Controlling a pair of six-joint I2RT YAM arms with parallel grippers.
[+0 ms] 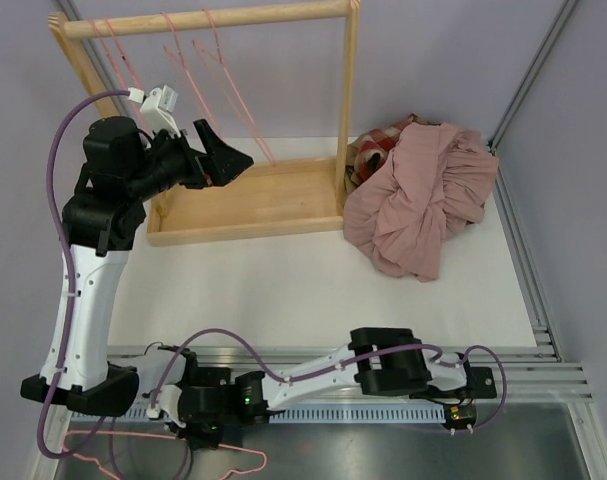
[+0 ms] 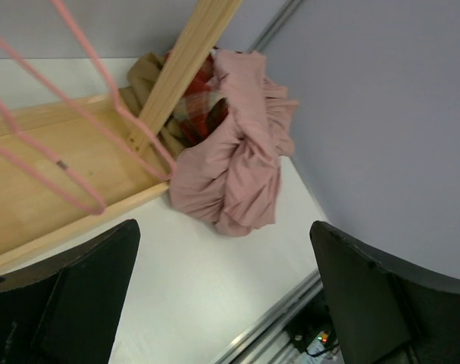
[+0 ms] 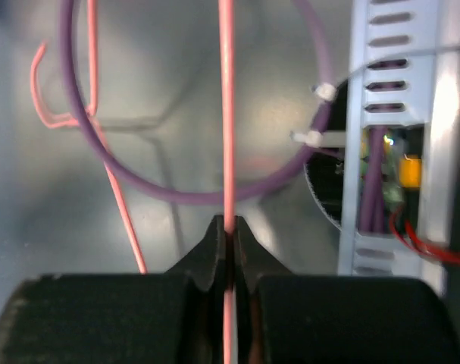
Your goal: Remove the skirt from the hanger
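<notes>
Worktop (image 1: 283, 290): white, carries the rack.
Rack (image 1: 245, 205): wooden; its top bar is in view.
Skirt (image 1: 423, 195): pink heap touching the rack's right post; folds hide its shape.
Plaid cloth (image 1: 375, 148): by the same post, mostly buried under the skirt.
Left hand (image 1: 228, 158): raised at the rack's left front, fingers spread.
Right hand (image 3: 227, 227): well in front of the rack, pinching the hanger wire.
Hanger (image 3: 226, 114): pink, bare, partly out of frame.

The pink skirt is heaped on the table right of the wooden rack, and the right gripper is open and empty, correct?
Not quite. The right gripper is shut on a pink hanger, as the right wrist view shows. The rest holds: the pink skirt lies heaped on the table right of the wooden rack.
</notes>
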